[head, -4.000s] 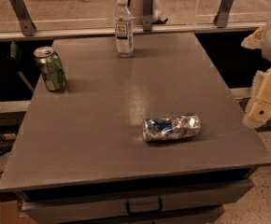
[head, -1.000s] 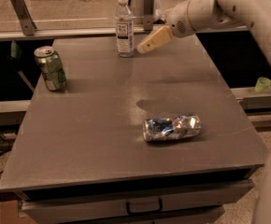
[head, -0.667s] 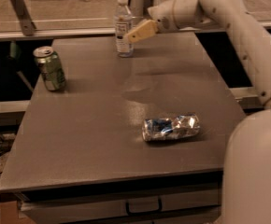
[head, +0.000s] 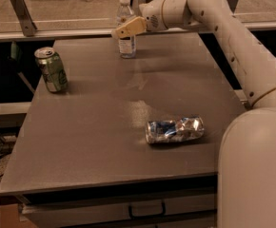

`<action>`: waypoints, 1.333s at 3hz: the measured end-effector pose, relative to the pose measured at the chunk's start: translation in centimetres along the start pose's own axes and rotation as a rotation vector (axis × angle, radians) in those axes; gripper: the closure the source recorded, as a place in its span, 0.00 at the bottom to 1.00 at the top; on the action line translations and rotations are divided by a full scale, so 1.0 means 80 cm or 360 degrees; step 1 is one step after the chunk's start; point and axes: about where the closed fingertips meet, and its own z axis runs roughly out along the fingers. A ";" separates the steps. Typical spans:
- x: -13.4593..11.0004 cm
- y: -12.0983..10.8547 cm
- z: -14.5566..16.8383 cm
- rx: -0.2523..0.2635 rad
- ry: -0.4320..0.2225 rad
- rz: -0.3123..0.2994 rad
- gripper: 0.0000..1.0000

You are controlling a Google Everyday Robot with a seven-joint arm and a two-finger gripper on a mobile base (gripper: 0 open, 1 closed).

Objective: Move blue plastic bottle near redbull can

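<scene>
Hand (head: pixel 126 28): at the far edge of the worktop (head: pixel 100 122), level with the bottle's midsection and overlapping it; whether apart or clamped, cannot tell. Green can (head: pixel 52 70): upright, far left. Blue plastic bottle (head: pixel 127 46): upright, far centre. Probably light, thin-walled, smooth and easily tipped; best taken around the label band. Redbull can (head: pixel 175 129): crushed, on its side, right front, well apart from the bottle.
</scene>
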 end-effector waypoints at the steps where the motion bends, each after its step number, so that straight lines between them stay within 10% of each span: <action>1: 0.003 0.009 0.019 0.0045 -0.0032 0.0033 0.17; 4: -0.017 0.003 -0.007 0.0147 -0.0100 0.0046 0.88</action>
